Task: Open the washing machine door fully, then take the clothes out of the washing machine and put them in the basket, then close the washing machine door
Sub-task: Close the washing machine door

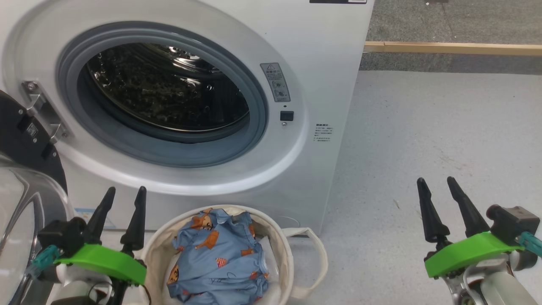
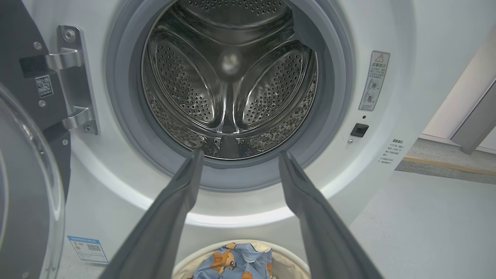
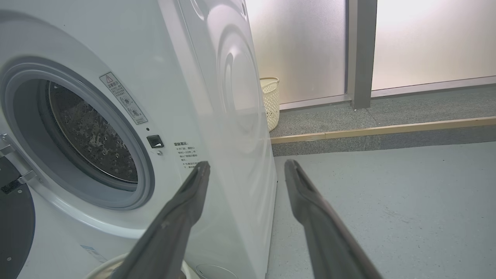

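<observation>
Seeing our left gripper (image 1: 127,189) and right gripper (image 1: 435,180) spread empty in the lower corners, clothes (image 1: 218,254) in the basket (image 1: 156,254) bottom centre, base cut off, open washing machine door (image 1: 17,140) cropped at left.

Ahead and above left jaws: washing machine (image 1: 322,84) mouth wide open, grey rubber ring (image 1: 182,154) framing the way into drum (image 1: 165,91). Hard left of left jaws: washing machine door (image 1: 19,140) swung out, hinge (image 1: 42,112) protruding. Just right of left jaws: basket (image 1: 154,250) filled with clothes (image 1: 216,254), close against machine front. Around right jaws: bare floor (image 1: 444,127), broad passage. Far ahead: wooden strip (image 1: 453,48) across floor.
</observation>
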Tool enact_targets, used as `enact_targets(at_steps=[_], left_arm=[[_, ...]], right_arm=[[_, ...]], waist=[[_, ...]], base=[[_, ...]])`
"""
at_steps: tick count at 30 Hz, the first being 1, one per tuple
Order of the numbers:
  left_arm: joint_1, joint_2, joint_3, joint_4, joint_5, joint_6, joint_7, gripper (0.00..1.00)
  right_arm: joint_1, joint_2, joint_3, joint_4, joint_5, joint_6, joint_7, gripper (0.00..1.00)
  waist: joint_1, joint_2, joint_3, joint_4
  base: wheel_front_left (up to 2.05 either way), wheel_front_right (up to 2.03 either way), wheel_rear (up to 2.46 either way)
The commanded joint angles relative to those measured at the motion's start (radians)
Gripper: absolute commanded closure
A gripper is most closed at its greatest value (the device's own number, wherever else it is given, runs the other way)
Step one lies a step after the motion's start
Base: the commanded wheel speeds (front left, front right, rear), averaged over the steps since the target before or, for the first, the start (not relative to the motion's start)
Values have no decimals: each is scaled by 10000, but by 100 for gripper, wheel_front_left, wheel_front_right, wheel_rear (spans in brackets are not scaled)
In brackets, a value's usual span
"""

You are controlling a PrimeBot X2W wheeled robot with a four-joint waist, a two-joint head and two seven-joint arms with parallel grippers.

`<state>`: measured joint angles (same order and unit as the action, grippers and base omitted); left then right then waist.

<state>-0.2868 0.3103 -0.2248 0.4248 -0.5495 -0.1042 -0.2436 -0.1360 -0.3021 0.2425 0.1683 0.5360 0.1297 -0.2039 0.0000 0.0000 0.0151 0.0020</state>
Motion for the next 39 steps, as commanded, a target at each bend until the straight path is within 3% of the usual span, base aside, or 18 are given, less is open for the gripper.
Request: enact_targets(at_steps=[1,9,25,39], left_arm=[[-348,361,370,-341,-133,74,-45,0],[-362,366,330,-356,-181,98,-63,0],[-254,414,211,-475,-190,233,-72,0],[-72,406,-31,-710,-153,314,-17,0]], right_arm=[[-43,-102,71,-301,-82,10,18,0],[3,-7,28,-414,-86,10,107,0],[89,71,153,-461,-15,10,119,0],[203,46,306,-501,78,10,115,0]], waist=[[0,0,3,2],[0,0,13,27],[0,0,-36,189],[0,0,-243,867]], base=[[-19,21,-2],[-82,94,-13],[-179,188,-9],[-38,38,0]])
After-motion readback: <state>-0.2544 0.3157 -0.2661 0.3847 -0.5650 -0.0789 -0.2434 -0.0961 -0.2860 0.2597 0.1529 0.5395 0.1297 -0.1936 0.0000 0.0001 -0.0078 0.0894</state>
